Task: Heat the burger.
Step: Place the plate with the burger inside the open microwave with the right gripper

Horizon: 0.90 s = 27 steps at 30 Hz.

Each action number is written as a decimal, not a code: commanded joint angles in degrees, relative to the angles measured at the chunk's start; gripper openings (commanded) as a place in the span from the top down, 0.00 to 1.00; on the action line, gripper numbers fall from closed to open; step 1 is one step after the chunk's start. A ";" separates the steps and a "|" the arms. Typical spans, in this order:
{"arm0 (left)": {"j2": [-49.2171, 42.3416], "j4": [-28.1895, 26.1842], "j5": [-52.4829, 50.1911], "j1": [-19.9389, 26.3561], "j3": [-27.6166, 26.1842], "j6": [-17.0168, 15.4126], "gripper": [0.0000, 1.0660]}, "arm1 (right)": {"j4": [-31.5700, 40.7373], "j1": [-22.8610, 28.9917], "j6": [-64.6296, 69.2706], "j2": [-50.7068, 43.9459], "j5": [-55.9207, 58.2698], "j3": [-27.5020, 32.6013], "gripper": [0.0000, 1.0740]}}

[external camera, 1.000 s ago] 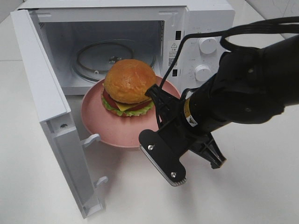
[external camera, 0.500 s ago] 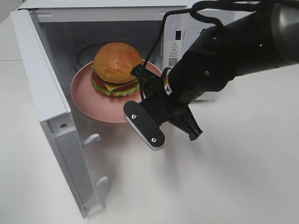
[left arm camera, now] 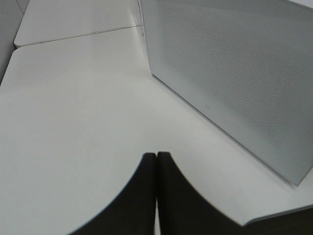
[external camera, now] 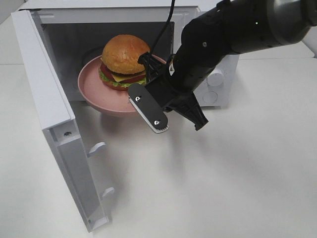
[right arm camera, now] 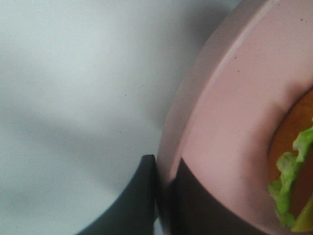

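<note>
Right gripper clamps the plate rim, burger beyond it at the microwave mouth. Left gripper, closed and empty, hangs farther off.

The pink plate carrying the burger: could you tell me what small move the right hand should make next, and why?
Probably carry the plate with the burger a little deeper into the microwave: the right hand is shut on its rim, and its near edge hangs out past the cavity's front.

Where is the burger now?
In the high view, upper left of centre: the burger sits on the plate, held in the open microwave's doorway.
</note>
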 commanded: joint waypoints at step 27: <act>-1.15 0.06 -0.63 -0.11 0.17 0.11 1.00 | 5.16 -2.06 12.78 21.66 15.01 -37.76 1.00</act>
